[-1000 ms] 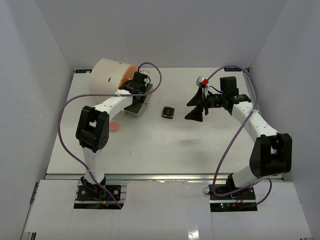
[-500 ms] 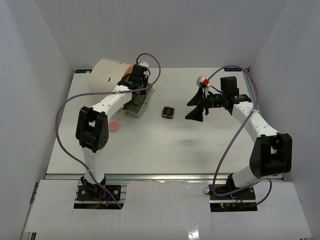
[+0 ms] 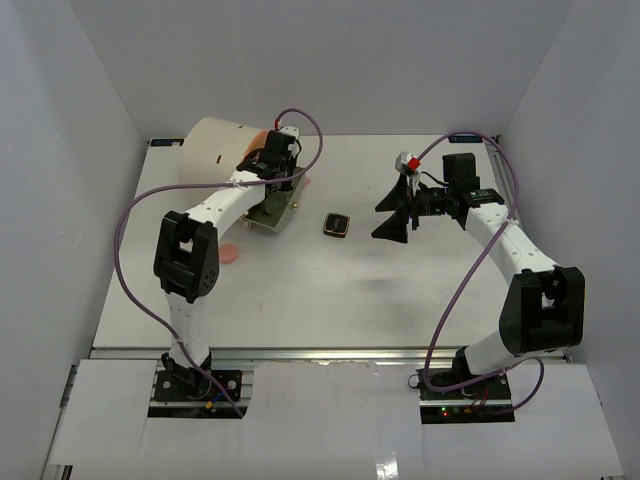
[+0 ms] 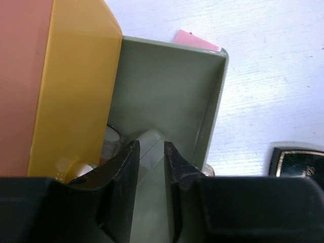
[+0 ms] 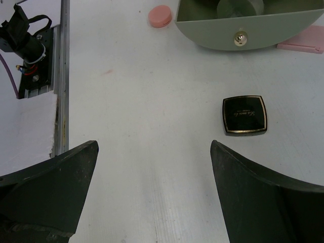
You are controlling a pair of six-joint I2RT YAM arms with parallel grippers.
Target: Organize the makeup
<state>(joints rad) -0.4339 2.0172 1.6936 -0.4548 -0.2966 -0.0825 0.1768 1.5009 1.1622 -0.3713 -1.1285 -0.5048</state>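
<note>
- Makeup is partly sorted. At far left stands one cream cylinder organiser [image 3: 222,150], with one olive-green drawer [image 4: 167,86] open beside its yellow drawer front [image 4: 76,86].
- One round pink pad [image 3: 229,253] lies on the white table [image 3: 330,300], near the drawer and to its left.
- The left gripper [image 4: 150,152] reaches into the open drawer with its jaws close together. One pale round jar [image 4: 150,136] sits at its fingertips, but I cannot tell whether the jar is gripped or free.
- One flat pink rectangular piece [image 5: 304,43] lies just right of the drawer.
- One black-gold square compact [image 5: 245,115] lies flat near the table's middle, apart from both grippers.
- The right gripper [image 5: 153,147] hovers right of the compact with its jaws spread wide, holding nothing.
- The step in hand looks like placing the jar in the drawer.
- Three loose pieces are not yet stowed. The next move probably calls for lifting the left jaws clear of the drawer walls. The right gripper is not yet placed to pinch the thin compact across its edges.
</note>
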